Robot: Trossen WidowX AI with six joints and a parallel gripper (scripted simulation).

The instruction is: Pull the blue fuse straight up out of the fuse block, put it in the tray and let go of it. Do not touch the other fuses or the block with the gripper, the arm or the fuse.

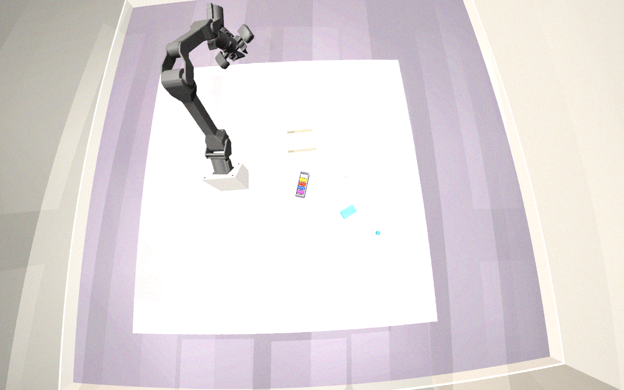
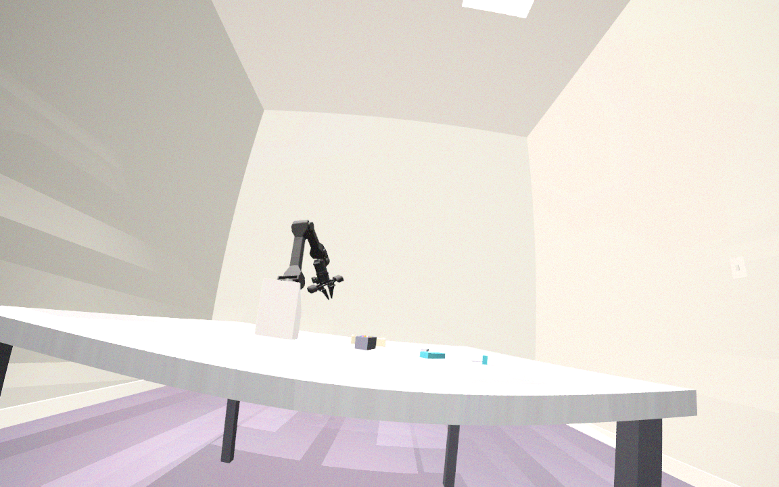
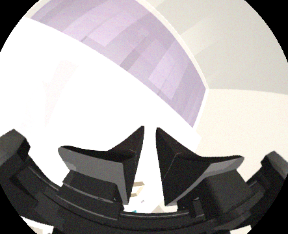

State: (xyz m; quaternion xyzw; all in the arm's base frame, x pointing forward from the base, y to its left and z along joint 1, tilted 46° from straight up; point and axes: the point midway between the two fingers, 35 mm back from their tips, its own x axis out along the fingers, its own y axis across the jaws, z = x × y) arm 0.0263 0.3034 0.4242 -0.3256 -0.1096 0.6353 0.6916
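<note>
The blue fuse [image 1: 300, 187] sits in the fuse block [image 1: 300, 196] [image 2: 365, 343], between a red fuse [image 1: 301, 183] and a magenta fuse [image 1: 300, 192]. A yellow fuse [image 1: 302, 179] and a white one are nearer the tray. The tray [image 1: 301, 150] [image 2: 381, 342] [image 3: 139, 183] has pale cream walls and shows no fuse inside. My gripper [image 1: 242, 54] [image 2: 330, 297] [image 3: 150, 129] is high above the table, far from block and tray. Its fingers stand a narrow gap apart with nothing between them. The blue fuse cannot be made out in the exterior view or the wrist view.
A flat cyan block [image 1: 348, 212] [image 2: 433, 354] and a small cyan cube [image 1: 377, 232] [image 2: 485, 359] lie on the far side of the fuse block from the arm's base. The arm stands on a white pedestal [image 1: 240, 179] [image 2: 277, 308]. A tiny pale thing [image 1: 344, 176] lies right of the block.
</note>
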